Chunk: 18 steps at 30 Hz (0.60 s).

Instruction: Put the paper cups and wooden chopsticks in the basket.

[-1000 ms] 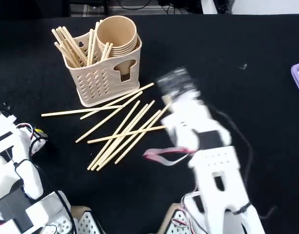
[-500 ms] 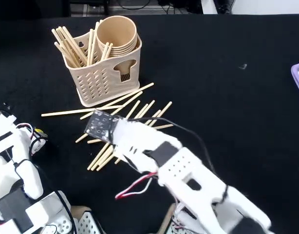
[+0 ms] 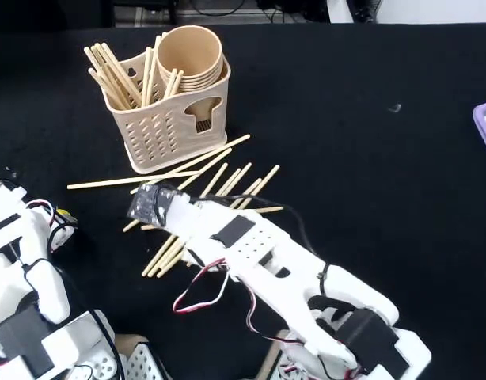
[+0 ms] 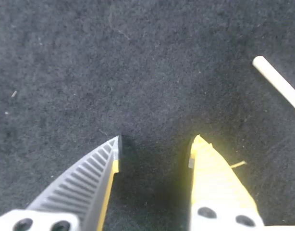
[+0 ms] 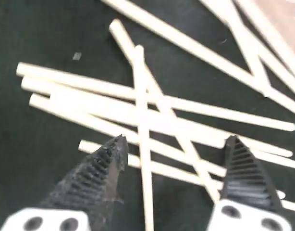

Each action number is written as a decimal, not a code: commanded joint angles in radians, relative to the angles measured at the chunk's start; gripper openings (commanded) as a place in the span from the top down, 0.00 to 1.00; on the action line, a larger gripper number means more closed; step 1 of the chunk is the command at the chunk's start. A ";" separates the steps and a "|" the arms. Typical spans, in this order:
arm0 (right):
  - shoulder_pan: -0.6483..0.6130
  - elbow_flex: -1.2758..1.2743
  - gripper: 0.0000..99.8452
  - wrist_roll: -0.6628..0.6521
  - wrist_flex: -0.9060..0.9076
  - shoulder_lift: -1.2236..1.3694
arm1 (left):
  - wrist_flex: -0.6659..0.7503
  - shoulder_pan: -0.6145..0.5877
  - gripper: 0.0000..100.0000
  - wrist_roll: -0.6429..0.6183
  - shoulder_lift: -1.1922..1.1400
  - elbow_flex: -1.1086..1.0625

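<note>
Loose wooden chopsticks point(image 3: 197, 162) lie scattered on the bench point(image 3: 370, 158), just beside the basket point(image 3: 165, 127). More chopsticks and stacked paper cups point(image 3: 191, 51) stand inside the basket. Right fingers point(image 5: 97, 168) spread wide, low over the loose pile, gripping nothing. Left fingers point(image 4: 90, 187) parted over dark bench, away from the basket, empty.

Paper cups point(image 3: 191, 51) stacked in basket point(image 3: 168, 131); loose chopsticks point(image 3: 219, 150) scattered just beside.
</note>
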<state>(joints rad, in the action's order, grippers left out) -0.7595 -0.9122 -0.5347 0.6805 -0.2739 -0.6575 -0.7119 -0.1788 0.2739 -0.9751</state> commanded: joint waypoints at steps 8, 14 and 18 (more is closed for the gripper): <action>0.040 -0.091 0.67 -0.123 -0.160 -0.002 | 0.014 0.004 0.76 -0.003 -0.002 0.028; 0.068 -0.093 0.53 -0.115 -0.167 0.008 | 0.014 0.004 0.76 -0.003 -0.002 0.028; 0.069 -0.038 0.49 -0.132 -0.110 0.093 | 0.014 0.004 0.76 -0.003 -0.002 0.028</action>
<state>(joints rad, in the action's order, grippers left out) -0.7104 -1.0058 -0.6467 0.5378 -0.2171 -0.6575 -0.7119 -0.1788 0.2739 -0.9751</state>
